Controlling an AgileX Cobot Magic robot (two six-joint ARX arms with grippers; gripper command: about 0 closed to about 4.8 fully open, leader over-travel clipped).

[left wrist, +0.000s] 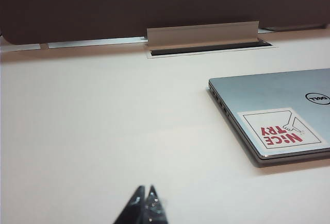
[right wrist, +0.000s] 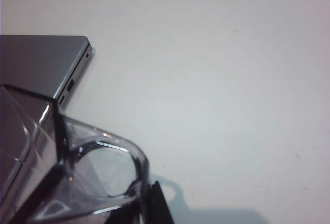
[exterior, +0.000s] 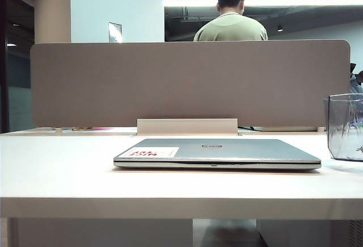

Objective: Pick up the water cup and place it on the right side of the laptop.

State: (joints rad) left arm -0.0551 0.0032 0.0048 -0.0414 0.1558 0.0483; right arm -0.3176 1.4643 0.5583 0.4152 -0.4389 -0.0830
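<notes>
Tabletop (exterior: 57, 173) carries the closed laptop (exterior: 218, 151) at the middle, lid up. Beyond the laptop's right edge, by the tabletop's right edge, the water cup (exterior: 345, 126) is clamped at its rim by the right tool (right wrist: 149, 203), apparently just above the surface. Placing looks in hand; next calls for lowering it clear of the laptop, then releasing. Left tool (left wrist: 144, 203) rests closed and empty near the front edge.
</notes>
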